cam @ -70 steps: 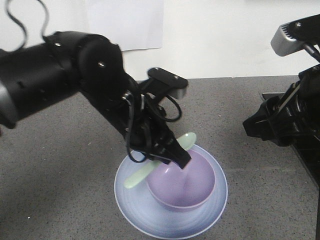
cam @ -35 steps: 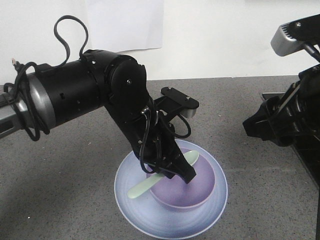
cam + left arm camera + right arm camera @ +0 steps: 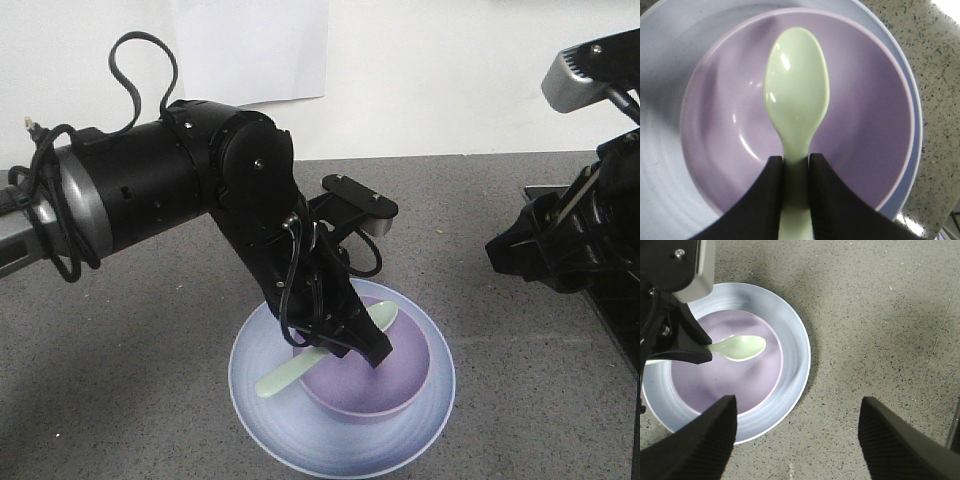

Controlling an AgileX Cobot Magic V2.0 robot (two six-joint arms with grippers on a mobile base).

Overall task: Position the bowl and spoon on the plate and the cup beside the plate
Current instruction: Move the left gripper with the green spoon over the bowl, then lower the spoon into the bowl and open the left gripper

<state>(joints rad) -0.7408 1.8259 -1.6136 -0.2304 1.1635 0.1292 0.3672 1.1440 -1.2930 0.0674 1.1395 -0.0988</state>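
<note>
The purple bowl [image 3: 390,380] stands on the pale blue plate [image 3: 262,400], toward its right side. My left gripper [image 3: 368,345] is shut on the neck of the mint-green spoon [image 3: 288,373]. In the left wrist view the spoon [image 3: 797,95] has its head over the bowl [image 3: 867,125], and its handle runs back between the fingers of the left gripper [image 3: 796,161]. My right gripper [image 3: 796,405] is open over bare tabletop, to the right of the plate [image 3: 792,340]. From there I see the spoon [image 3: 740,348] over the bowl [image 3: 730,387]. The cup is out of view.
The grey speckled tabletop [image 3: 480,190] reaches back to a white wall. My right arm [image 3: 560,245] hangs at the right edge, its camera [image 3: 590,75] above it. The bulky left arm [image 3: 170,190] stretches across the left half, above the plate.
Since a second ago the left arm has moved down, bringing the spoon's head lower over the bowl. Over the last half second nothing moved.
</note>
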